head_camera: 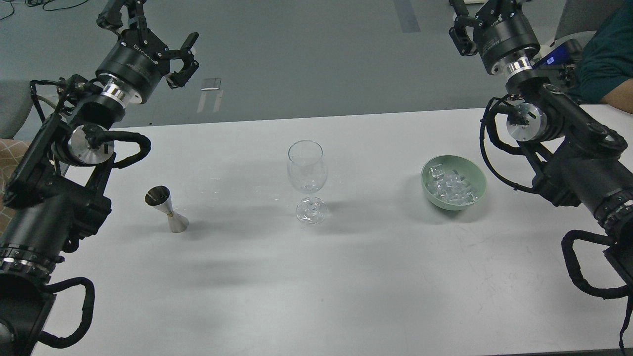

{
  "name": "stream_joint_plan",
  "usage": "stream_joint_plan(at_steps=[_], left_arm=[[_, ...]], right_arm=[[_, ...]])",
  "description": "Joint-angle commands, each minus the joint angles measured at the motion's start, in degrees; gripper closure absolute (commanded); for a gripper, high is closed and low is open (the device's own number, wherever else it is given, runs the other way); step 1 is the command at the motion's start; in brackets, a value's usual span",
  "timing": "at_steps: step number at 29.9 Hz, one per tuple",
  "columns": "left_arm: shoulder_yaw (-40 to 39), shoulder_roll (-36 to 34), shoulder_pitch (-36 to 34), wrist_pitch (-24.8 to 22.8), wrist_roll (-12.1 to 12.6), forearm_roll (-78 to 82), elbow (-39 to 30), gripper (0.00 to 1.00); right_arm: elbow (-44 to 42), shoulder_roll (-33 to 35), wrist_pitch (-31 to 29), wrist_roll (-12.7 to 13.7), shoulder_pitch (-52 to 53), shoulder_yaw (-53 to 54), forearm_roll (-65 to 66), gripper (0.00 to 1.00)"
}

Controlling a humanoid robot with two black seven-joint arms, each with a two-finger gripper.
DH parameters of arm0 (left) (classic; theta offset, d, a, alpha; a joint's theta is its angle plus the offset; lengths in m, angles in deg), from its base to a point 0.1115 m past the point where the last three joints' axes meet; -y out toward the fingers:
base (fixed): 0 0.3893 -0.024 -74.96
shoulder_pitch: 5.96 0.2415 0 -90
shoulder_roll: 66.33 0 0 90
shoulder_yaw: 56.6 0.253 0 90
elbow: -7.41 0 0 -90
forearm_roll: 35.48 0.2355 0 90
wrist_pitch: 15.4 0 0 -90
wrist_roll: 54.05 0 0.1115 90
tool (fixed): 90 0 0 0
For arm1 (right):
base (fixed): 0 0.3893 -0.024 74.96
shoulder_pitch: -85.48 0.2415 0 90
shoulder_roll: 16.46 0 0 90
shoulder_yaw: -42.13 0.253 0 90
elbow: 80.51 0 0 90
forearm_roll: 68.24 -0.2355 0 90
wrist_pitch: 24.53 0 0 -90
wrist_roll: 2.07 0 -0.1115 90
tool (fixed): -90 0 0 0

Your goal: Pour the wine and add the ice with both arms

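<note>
A clear stemmed glass stands upright at the table's middle and looks empty. A small steel jigger stands to its left; I cannot make out any wine in it. Ice cubes fill a pale green bowl on the right. My left gripper is open and empty, held high beyond the table's far left edge, well above and behind the jigger. My right gripper is high at the far right, behind the bowl; its fingertips are cut off by the top edge.
The white table spans the view. A person in a dark teal sleeve sits at the far right corner. A small metal piece lies on the grey floor beyond the table.
</note>
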Motion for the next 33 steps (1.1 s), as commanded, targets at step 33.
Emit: stream_joint_plan(at_steps=[33], left_arm=[[1.03, -0.44, -0.23, -3.61, -1.52, -0.31, -0.09, 0.01]], right_arm=[[-0.04, -0.8, -0.74, 0.58, 0.77, -0.28, -3.79, 0.0]])
